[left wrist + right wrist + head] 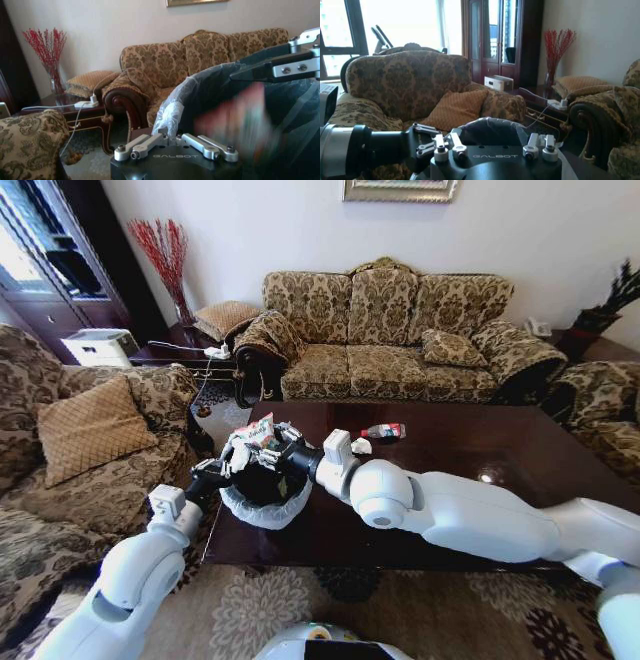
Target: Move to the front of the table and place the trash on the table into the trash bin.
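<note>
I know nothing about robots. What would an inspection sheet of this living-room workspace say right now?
Surface: table, dark and glossy.
Job's things: bin at the table's near left corner; bottle and paper scrap lying on the table; wrapper above the bin.
Clutter: nothing seen.
Grippers: left tool at the bin's rim; right tool over the bin, by the wrapper.
Cables: white cable on the side table.
Surroundings: sofa, red twigs.
</note>
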